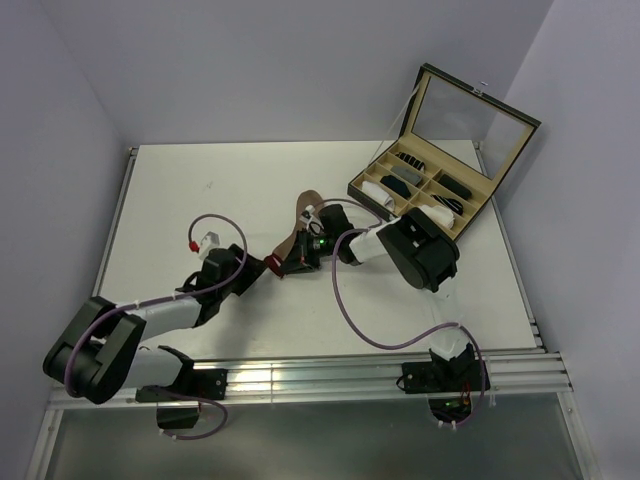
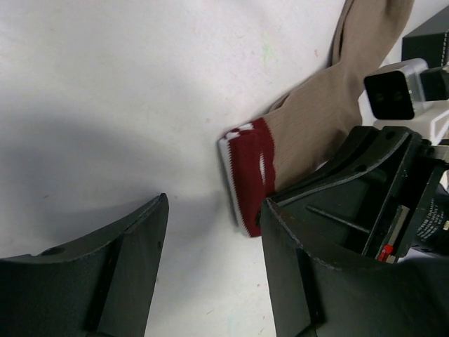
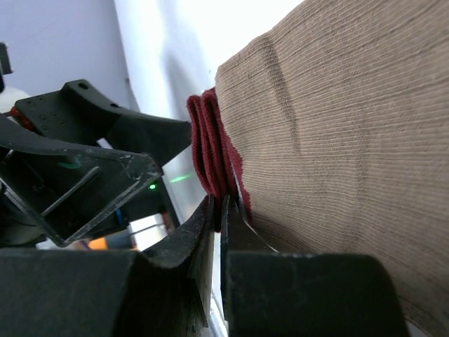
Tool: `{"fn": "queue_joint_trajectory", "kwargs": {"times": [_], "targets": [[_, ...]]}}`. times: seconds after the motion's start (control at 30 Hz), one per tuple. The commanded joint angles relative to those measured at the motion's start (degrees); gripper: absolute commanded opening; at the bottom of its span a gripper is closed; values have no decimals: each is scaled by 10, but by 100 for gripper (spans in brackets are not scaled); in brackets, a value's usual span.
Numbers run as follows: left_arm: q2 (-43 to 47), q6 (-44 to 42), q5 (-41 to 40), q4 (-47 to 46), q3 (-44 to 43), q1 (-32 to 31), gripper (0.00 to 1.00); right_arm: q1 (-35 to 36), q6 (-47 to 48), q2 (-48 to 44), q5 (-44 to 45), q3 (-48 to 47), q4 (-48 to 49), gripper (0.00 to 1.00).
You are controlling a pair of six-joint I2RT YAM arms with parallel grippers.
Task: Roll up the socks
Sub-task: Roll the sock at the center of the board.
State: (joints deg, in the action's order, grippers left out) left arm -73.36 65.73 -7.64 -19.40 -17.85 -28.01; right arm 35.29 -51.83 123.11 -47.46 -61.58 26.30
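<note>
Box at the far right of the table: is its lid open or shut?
Open: the lid stands tilted back, leaving the box compartments exposed.

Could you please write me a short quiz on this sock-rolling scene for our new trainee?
1. True or false: the left gripper is shut on the tan sock.
2. Which part of the tan sock does the right gripper pinch? A) the toe B) the red cuff C) the heel
3. Fill in: the box lid at the far right of the table stands ____.
Key: 1 false, its jaws are apart with the red cuff between them; 2 B; 3 open.
</note>
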Motion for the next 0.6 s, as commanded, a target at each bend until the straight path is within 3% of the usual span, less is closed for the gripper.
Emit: {"fn": "queue_joint_trajectory", "kwargs": {"times": [0.0, 0.2, 0.57], "targets": [[-34, 5, 19, -14, -13, -3, 61, -5, -38, 5, -28, -2, 15, 0], [-80, 26, 22, 6, -33, -3, 57, -10, -112, 17, -47, 21, 84, 0], [-88, 47, 1, 38, -38, -3, 52, -12, -107, 27, -33, 21, 58, 0]]}}
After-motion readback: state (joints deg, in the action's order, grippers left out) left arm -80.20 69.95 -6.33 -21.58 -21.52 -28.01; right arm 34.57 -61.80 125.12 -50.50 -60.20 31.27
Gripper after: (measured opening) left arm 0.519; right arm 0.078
